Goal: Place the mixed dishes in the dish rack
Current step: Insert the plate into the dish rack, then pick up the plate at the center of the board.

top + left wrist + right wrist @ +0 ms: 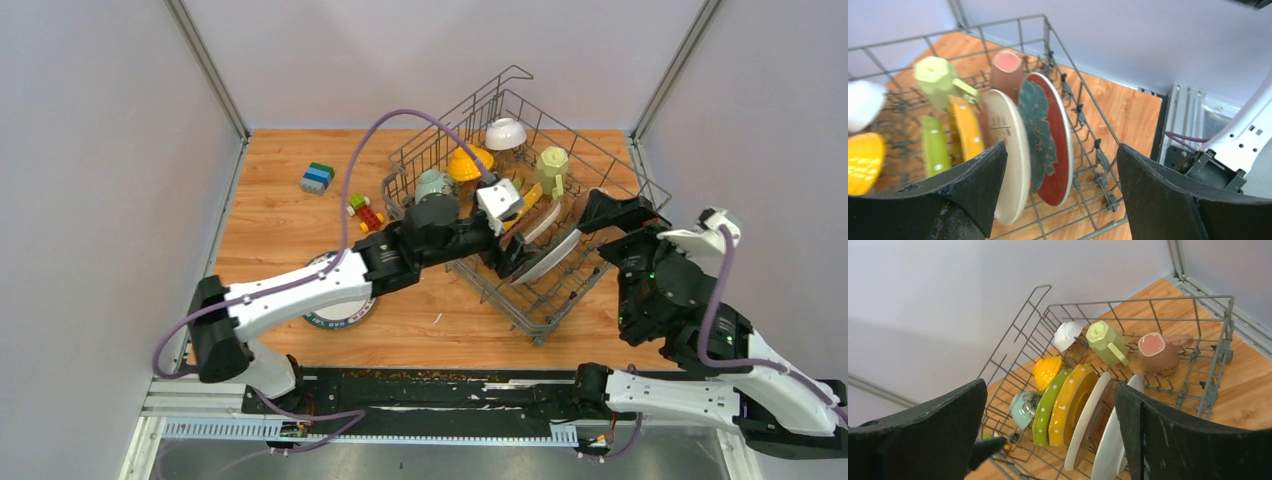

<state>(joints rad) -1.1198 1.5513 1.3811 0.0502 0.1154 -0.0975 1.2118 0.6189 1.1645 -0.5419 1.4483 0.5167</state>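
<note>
So the dish rack sits around 1 o'clock on the table. The lime-green plate, yellow plate, cream plate and white-backed plate stand on edge in its tines, and the pale-green mug, pink mug and white bowl sit toward its 12 o'clock end. The left gripper is spread wide over the plate row with nothing in it, and the right gripper hangs at the rack's 3 o'clock side, also wide open and empty. One more plate lies flat at about 8 o'clock, partly under the left arm.
</note>
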